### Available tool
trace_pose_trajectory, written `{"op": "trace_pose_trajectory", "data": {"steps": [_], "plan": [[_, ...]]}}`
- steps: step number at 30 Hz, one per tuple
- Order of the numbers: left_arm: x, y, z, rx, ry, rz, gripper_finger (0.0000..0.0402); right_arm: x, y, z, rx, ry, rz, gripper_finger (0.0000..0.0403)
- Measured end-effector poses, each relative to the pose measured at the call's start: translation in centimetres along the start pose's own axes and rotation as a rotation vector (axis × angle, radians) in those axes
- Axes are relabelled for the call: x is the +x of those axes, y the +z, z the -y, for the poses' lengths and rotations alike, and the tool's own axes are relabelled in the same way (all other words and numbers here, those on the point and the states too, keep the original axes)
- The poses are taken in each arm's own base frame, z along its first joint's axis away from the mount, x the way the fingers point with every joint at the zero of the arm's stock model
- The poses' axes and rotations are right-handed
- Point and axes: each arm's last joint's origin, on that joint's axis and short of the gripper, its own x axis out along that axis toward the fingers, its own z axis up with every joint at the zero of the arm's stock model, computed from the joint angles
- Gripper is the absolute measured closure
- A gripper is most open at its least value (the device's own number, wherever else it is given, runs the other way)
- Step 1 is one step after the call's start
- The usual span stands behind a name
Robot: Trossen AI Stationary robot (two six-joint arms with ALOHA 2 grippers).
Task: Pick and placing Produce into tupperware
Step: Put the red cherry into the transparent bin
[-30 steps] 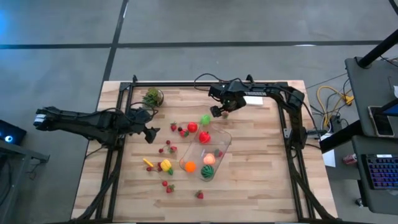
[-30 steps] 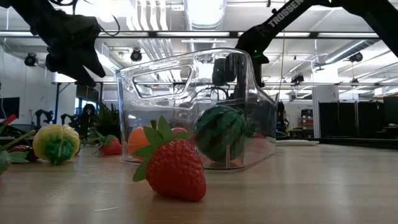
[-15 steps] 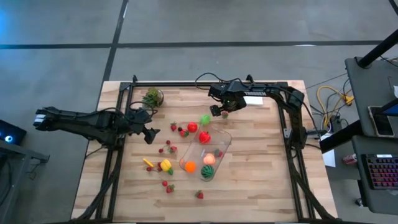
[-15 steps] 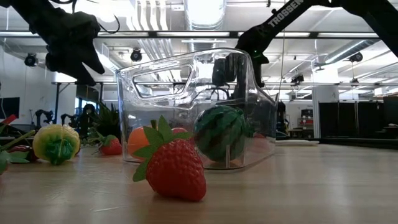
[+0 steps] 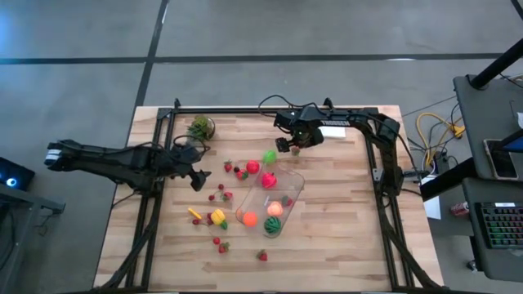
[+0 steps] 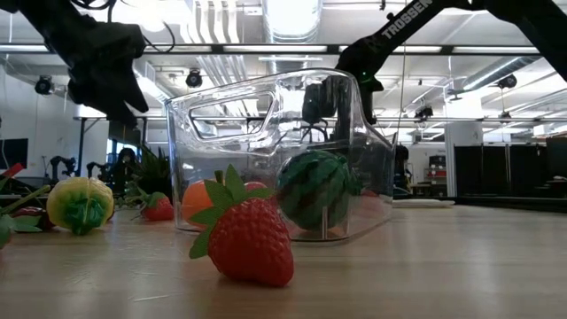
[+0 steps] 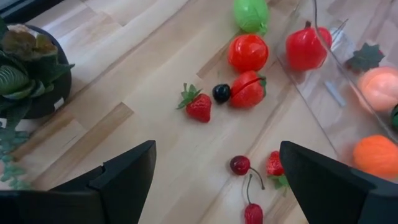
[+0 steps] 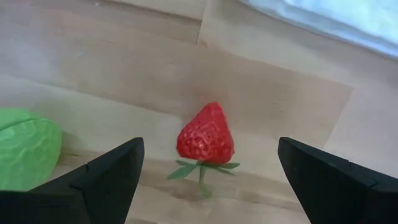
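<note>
The clear tupperware point(image 5: 270, 201) lies on the table's middle, holding a watermelon point(image 6: 314, 189), an orange piece point(image 5: 249, 218), a pink piece point(image 5: 274, 209) and a red one point(image 5: 268, 180). More produce lies loose left of it: a strawberry point(image 7: 199, 107), a dark cherry point(image 7: 221, 93), red fruits point(image 7: 247, 53), a green piece point(image 7: 251, 14) and a yellow pepper point(image 5: 217, 216). My left gripper point(image 7: 216, 147) hovers open above the loose pieces point(image 5: 198, 175). My right gripper point(image 8: 210, 143) is open near the far edge point(image 5: 288, 147), with a small strawberry point(image 8: 205, 140) on the table between its fingers, untouched.
A potted plant point(image 5: 200, 126) stands at the far left, close to my left gripper. A flat white sheet point(image 8: 323, 18) lies beyond the right gripper's strawberry. A large strawberry point(image 6: 248, 239) sits near the near edge. Bare wood lies to the tub's right point(image 5: 343, 220).
</note>
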Motion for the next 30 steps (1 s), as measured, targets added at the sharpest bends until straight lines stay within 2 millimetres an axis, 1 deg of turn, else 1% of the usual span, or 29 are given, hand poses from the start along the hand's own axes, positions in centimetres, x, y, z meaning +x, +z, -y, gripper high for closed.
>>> {"op": "trace_pose_trajectory", "data": {"steps": [4,6,8,13,17,21,25,30], "plan": [[0.8,-0.4,0.1,0.017,0.018,-0.035,0.0075,-0.2,-0.1,-0.1,-0.013,0.014,-0.007,0.0039],[1.5,-0.8,0.2,0.065,0.027,-0.066,0.0075,-0.8,-0.4,-0.2,-0.054,0.032,0.0,0.0039],[2.4,-1.2,0.5,0.11,0.017,-0.089,0.0075,-1.9,-1.0,-0.5,-0.111,0.049,0.03,0.0039],[4.8,-2.6,0.8,0.132,0.005,-0.164,0.0075,-5.2,-2.6,-1.0,-0.229,0.067,0.151,0.0039],[6.3,-3.3,1.2,0.116,0.016,-0.256,0.0075,-7.5,-3.6,-0.8,-0.253,0.104,0.201,0.0039],[7.3,-3.7,1.8,0.064,-0.007,-0.37,0.0075,-9.3,-4.3,-0.5,-0.263,0.138,0.231,0.0039],[7.9,-3.5,2.6,0.002,-0.043,-0.45,0.0075,-10.1,-4.7,0.0,-0.262,0.135,0.238,0.0039],[8.4,-2.9,3.7,-0.001,-0.04,-0.461,0.0075,-10.2,-4.9,0.4,-0.264,0.095,0.225,0.0039]]}}
